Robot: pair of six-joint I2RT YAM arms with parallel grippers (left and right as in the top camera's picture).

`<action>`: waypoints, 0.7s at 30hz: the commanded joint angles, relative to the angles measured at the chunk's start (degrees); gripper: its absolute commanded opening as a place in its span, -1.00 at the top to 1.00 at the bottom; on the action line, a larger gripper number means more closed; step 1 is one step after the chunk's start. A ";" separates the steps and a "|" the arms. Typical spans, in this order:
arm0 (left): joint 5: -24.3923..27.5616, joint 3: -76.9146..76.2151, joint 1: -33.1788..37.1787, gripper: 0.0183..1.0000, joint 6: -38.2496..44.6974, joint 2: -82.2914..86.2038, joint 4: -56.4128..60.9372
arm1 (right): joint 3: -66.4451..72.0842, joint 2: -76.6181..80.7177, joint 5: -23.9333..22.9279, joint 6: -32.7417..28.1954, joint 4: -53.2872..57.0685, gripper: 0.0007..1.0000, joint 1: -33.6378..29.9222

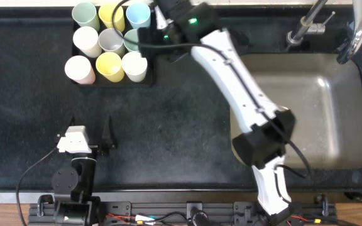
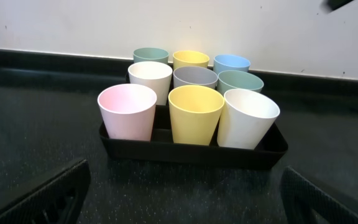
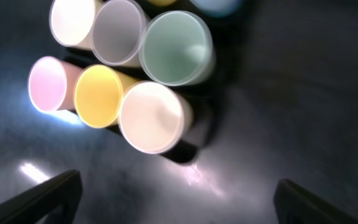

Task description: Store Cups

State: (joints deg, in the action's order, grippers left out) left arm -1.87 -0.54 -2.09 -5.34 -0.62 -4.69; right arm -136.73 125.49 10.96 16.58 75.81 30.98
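A black tray (image 1: 115, 85) at the back left of the counter holds several cups in three rows. The front row is a pink cup (image 2: 127, 112), a yellow cup (image 2: 196, 114) and a white cup (image 2: 247, 117). Behind them stand white, grey and green cups, then green, yellow and blue ones. My right gripper (image 3: 179, 205) hangs open above the tray's right side, over the counter just beside the front white cup (image 3: 151, 116) and the green cup (image 3: 176, 46). My left gripper (image 2: 182, 205) is open and holds nothing, well above the counter in front of the tray (image 2: 191, 152), well apart from it.
A steel sink (image 1: 307, 113) with a faucet (image 1: 307, 25) fills the right side. The right arm (image 1: 231, 75) stretches diagonally from bottom right to the tray. Dark counter lies between the left gripper (image 1: 90, 129) and the tray.
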 commanded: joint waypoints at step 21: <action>0.35 0.09 0.44 -1.00 1.27 0.50 -0.13 | 67.08 -59.21 -7.43 -12.92 -33.83 -0.99 -27.43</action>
State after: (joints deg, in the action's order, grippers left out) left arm -1.85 -0.51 -2.09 -5.34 -0.58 -4.71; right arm -76.93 73.06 2.57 4.23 45.12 6.87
